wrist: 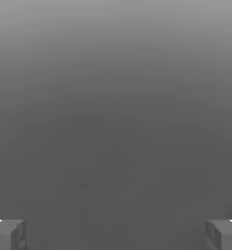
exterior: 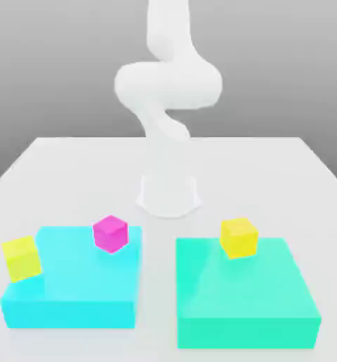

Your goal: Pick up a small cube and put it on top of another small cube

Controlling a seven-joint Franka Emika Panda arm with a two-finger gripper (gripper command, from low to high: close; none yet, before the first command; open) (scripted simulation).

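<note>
Three cubes were on the table (exterior: 72,162), none grasped. Pink cube (exterior: 110,233) sat on the far edge of the cyan block (exterior: 86,283), on the exterior view's left. One yellow cube (exterior: 20,258) sat tilted at that block's left corner, whether on top or leaning against the side I couldn't tell. Second yellow cube (exterior: 239,237) rested on the far edge of the green block (exterior: 249,297), on the exterior view's right. All three were well apart.

Gripper (wrist: 116,234) was wide open and empty; in the hand view both fingertips (wrist: 8,234) framed plain grey, no cube between them. Arm (exterior: 168,92) stood folded up behind the blocks, well clear of everything.

Step, as I read it: pre-approach, nothing picked yet.

Next move needs: choose a source cube and a target; swing the hand over the source, line the fingers up with its flat faces, descend, close. The tilted yellow one looked like the awkward grasp, so pink onto the right yellow seemed cleaner. Placement needs good centring, since the target's top is small.
</note>
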